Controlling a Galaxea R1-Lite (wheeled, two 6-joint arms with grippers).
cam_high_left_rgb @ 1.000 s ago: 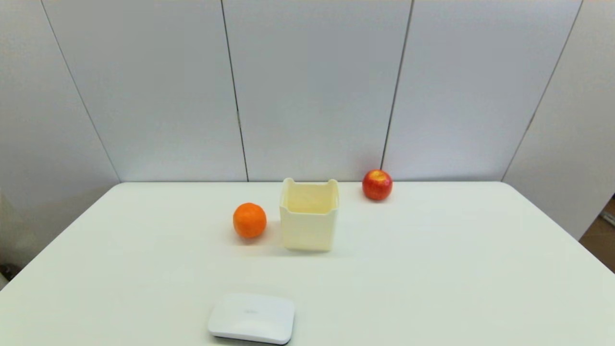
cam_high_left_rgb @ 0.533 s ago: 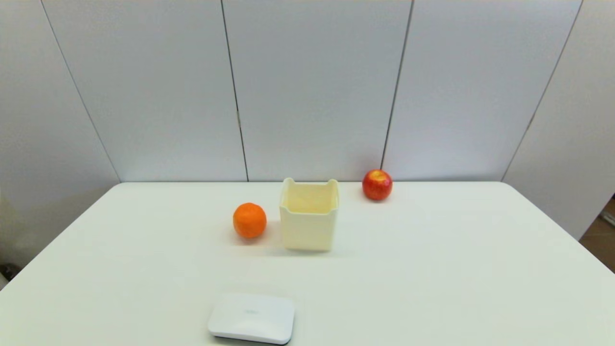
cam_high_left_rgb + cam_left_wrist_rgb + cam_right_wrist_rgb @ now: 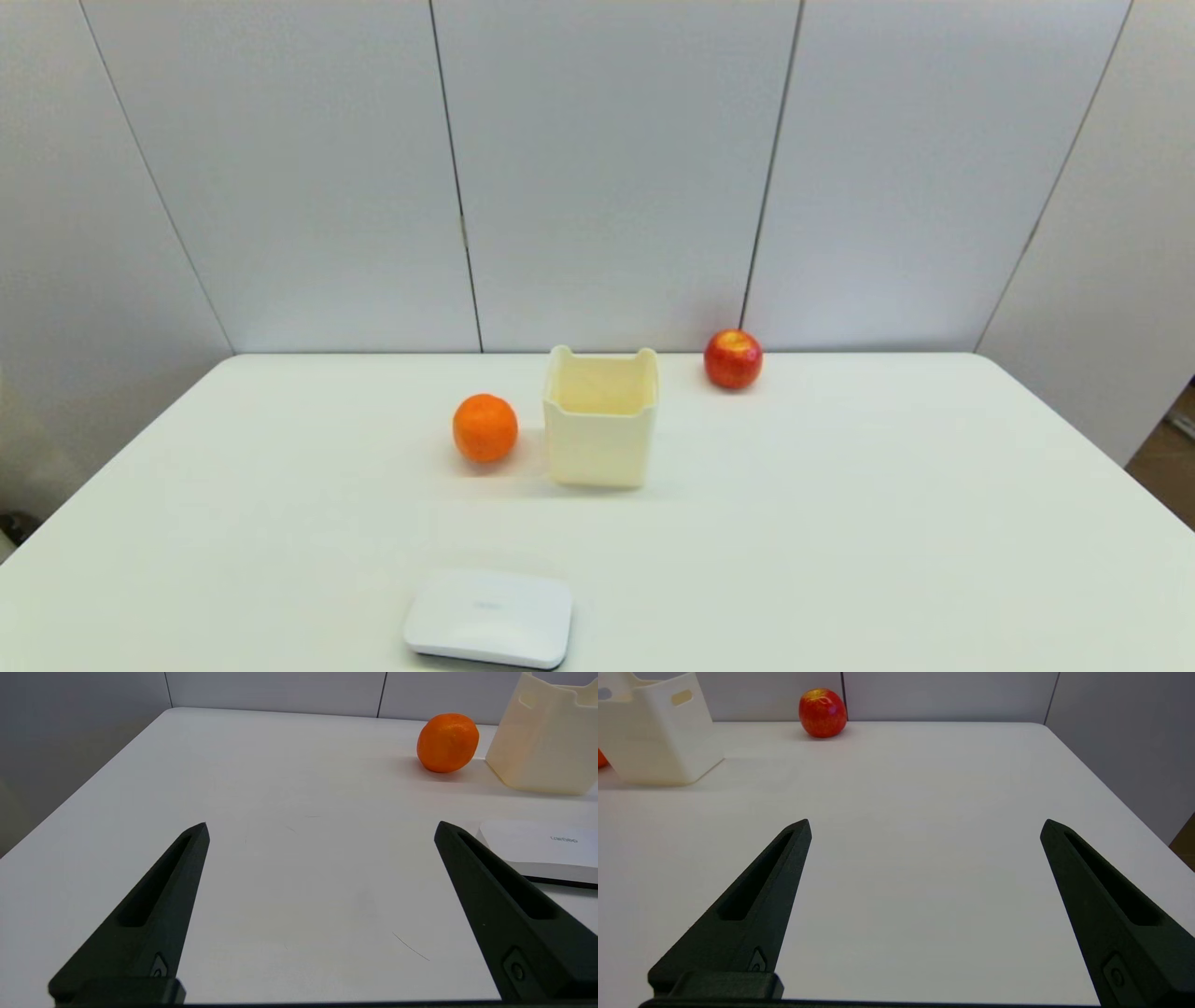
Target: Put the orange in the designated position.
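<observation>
White table [image 3: 840, 523]: orange [image 3: 485, 427] beside box [image 3: 599, 439]; left hand [image 3: 320, 828], right hand [image 3: 924, 826] low, spread wide, empty.

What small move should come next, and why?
Probably ease the left pincer forward toward the round bright-orange orange. Its fingers are spread wide and empty, and the orange sits untouched on the white table left of the cream plastic box.

— What sort of place is this?
— A test lab: a bare white table [image 3: 840, 523] boxed in by plain grey partition panels [image 3: 607, 168], with black robot fingers [image 3: 154, 905] poised over it.
</observation>
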